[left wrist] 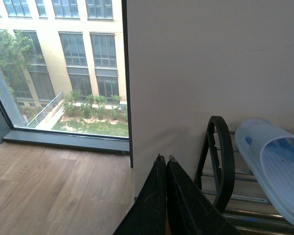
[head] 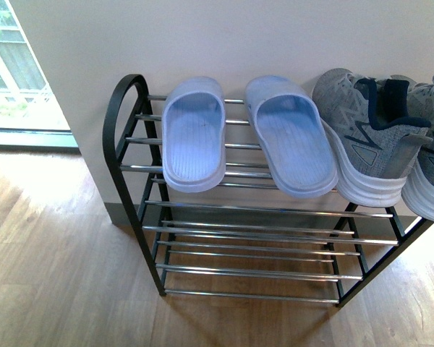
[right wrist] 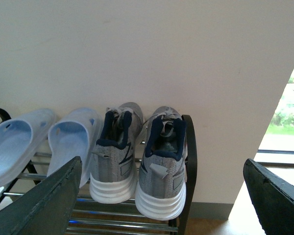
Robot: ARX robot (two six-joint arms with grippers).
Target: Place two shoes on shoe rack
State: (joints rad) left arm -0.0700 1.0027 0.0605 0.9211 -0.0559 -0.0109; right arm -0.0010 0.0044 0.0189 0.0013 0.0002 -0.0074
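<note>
Right wrist view | two shoes (right wrist: 137,156): grey knit, white soles, navy collars, atop shoe rack (head: 260,238) | right gripper (right wrist: 161,200) jaws apart | left gripper (left wrist: 165,169) closed, empty

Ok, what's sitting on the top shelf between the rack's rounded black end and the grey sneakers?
Two pale blue plastic slides, side by side on the chrome rods, the nearer one touching the first grey knit sneaker. Front view shows it.
</note>
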